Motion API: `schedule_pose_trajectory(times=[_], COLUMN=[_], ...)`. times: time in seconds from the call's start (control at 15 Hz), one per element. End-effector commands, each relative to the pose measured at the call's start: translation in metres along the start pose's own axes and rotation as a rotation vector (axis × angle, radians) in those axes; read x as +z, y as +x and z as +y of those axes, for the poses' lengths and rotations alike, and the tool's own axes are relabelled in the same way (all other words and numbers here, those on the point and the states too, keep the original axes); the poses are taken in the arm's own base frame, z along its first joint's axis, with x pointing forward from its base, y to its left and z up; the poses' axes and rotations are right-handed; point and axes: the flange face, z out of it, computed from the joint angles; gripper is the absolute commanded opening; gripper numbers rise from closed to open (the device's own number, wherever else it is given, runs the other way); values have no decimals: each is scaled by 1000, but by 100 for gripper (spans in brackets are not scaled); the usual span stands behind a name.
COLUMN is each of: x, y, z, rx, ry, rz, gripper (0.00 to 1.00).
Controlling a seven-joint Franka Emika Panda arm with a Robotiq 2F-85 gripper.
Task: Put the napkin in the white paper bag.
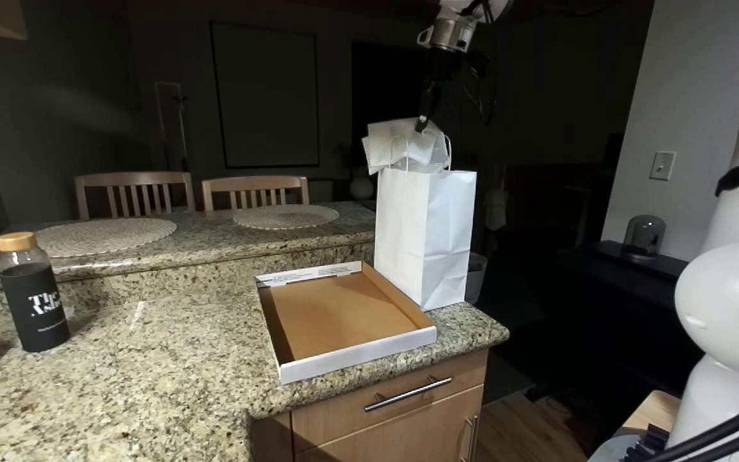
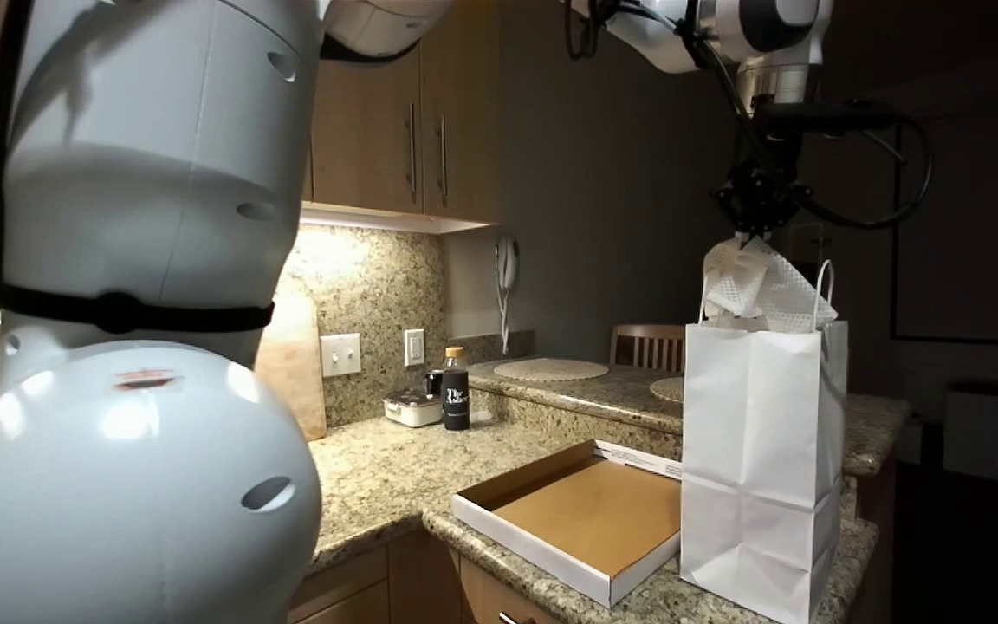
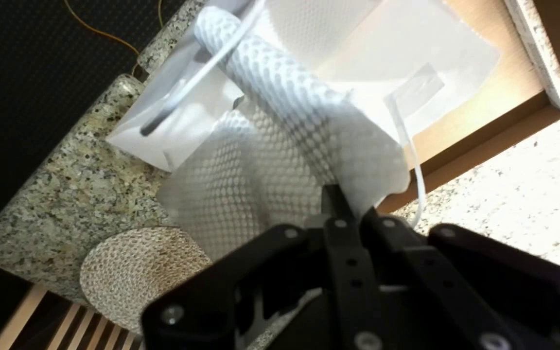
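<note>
The white paper bag stands upright with its mouth up, seen in both exterior views (image 1: 408,237) (image 2: 750,433). Its inner wall and handles show in the wrist view (image 3: 455,63). The napkin is white, thin and textured, seen in both exterior views (image 1: 395,144) (image 2: 754,282). It also fills much of the wrist view (image 3: 241,180). My gripper (image 1: 421,123) points down above the bag and is shut on the napkin's upper part (image 2: 752,236) (image 3: 355,206). The napkin hangs at the bag's mouth among the handles. How far its lower part is inside is hidden.
A shallow open cardboard box (image 1: 356,353) lies right beside the bag. The bag stands near the granite counter's end (image 1: 485,324). A black bottle (image 1: 34,308) is farther along the counter. Round placemats (image 1: 286,217) lie on the raised ledge, with chairs (image 1: 257,186) behind.
</note>
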Motion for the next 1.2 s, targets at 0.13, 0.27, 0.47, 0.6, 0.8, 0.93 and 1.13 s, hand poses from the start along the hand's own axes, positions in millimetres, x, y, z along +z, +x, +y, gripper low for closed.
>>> schedule_pose_trajectory(times=[0.13,0.27,0.47,0.6,0.8,0.93,1.13], x=[17,17,17,26,41,52,52], y=[-15,-19,-23,-18,-11,-10,-15], z=[2,5,8,8,8,10,12], rx=[-2,13,22,21,30,37,52], ry=[82,82,81,89,102,121,124], rz=[-51,-47,-49,-48,-41,-47,-27], gripper=[42,55,75,87,100,100,100])
